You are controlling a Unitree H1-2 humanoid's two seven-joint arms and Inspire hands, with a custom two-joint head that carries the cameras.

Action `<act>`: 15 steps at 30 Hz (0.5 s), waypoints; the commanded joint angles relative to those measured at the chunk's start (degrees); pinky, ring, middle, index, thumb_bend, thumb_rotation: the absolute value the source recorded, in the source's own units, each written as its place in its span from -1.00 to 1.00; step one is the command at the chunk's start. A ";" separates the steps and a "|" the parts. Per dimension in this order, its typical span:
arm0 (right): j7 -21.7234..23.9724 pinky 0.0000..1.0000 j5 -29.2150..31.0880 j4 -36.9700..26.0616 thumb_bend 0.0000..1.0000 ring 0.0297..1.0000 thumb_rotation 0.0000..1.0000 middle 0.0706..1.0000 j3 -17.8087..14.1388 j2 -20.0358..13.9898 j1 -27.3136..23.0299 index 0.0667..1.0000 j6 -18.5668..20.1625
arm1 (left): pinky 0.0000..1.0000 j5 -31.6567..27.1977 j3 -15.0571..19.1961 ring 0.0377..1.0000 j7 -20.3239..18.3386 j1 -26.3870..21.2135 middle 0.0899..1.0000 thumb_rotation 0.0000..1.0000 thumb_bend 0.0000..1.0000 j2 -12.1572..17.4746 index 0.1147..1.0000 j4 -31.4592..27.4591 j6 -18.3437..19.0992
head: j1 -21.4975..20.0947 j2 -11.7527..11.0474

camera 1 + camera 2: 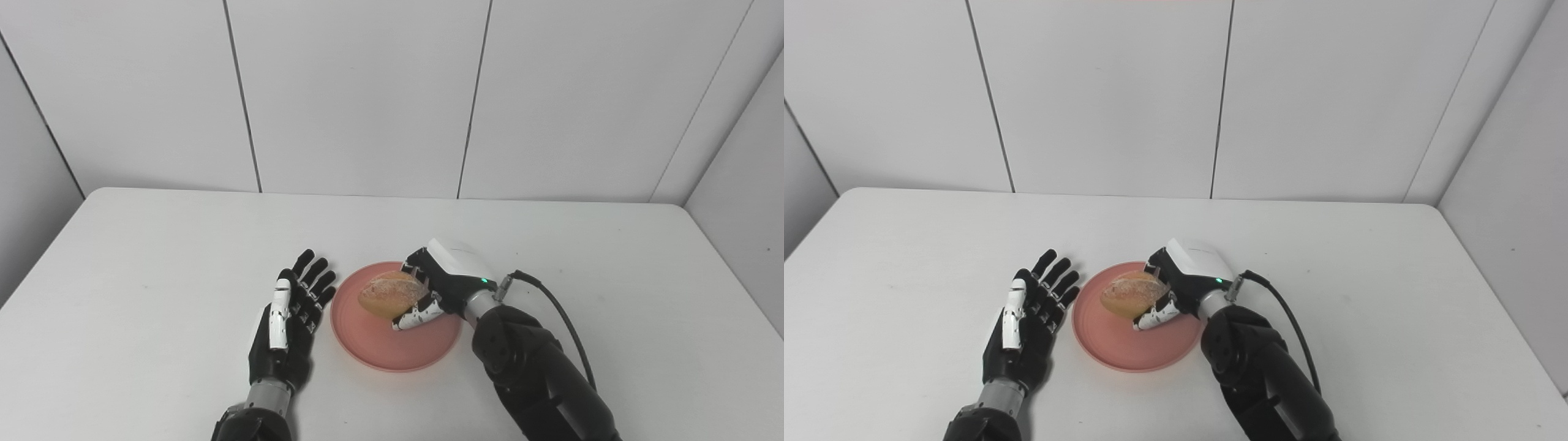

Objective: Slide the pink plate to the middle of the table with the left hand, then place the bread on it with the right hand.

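Pink plate (pixel 392 352) near the middle of the white table (pixel 122 257), right hand (pixel 444 282) closed around a crusty bread roll (pixel 392 294) held over the plate, left hand (pixel 291 318) flat, fingers spread, empty, just left of the plate's rim.

Golden-brown speckled bread (pixel 392 294), salmon-pink plate (pixel 380 346), white tabletop (pixel 153 257); black-and-white left hand (pixel 291 315) and right hand (pixel 444 282).

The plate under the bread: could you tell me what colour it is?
The plate is salmon pink, clearest in the left eye view.
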 commanded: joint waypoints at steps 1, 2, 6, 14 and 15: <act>-0.03 -0.53 -0.80 -2.00 0.00 -0.39 -0.74 -0.27 -0.10 -1.06 -1.85 -0.11 -0.65 | 0.80 0.91 -0.68 0.75 0.45 0.76 0.77 1.00 -0.22 -0.63 0.73 0.07 1.53 | 0.24 0.10; 0.23 -0.50 -0.90 -2.12 0.00 -0.35 -0.73 -0.24 0.05 -1.26 -1.83 -0.10 -0.61 | 0.80 0.89 -0.73 0.76 0.47 0.73 0.77 1.00 -0.22 -0.64 0.73 0.07 1.55 | 0.24 0.10; 1.97 -0.44 -1.51 -2.84 0.00 -0.28 -0.73 -0.16 0.76 -2.09 -1.87 -0.10 -0.33 | 0.79 1.12 -0.80 0.75 0.66 0.71 0.76 1.00 -0.22 -0.80 0.72 -0.06 1.56 | 0.46 0.38; 3.48 -0.55 -3.81 -4.83 0.02 -0.42 -0.70 -0.27 0.93 -2.28 -1.39 -0.10 -0.19 | 0.80 1.42 -0.99 0.76 0.88 0.69 0.77 1.00 -0.20 -1.10 0.72 -0.40 1.91 | 1.06 0.85; 3.95 -0.54 -4.07 -5.08 0.02 -0.40 -0.69 -0.25 0.63 -2.17 -1.34 -0.10 -0.18 | 0.80 1.50 -1.05 0.76 0.95 0.70 0.77 1.00 -0.20 -1.14 0.72 -0.47 1.98 | 1.14 0.94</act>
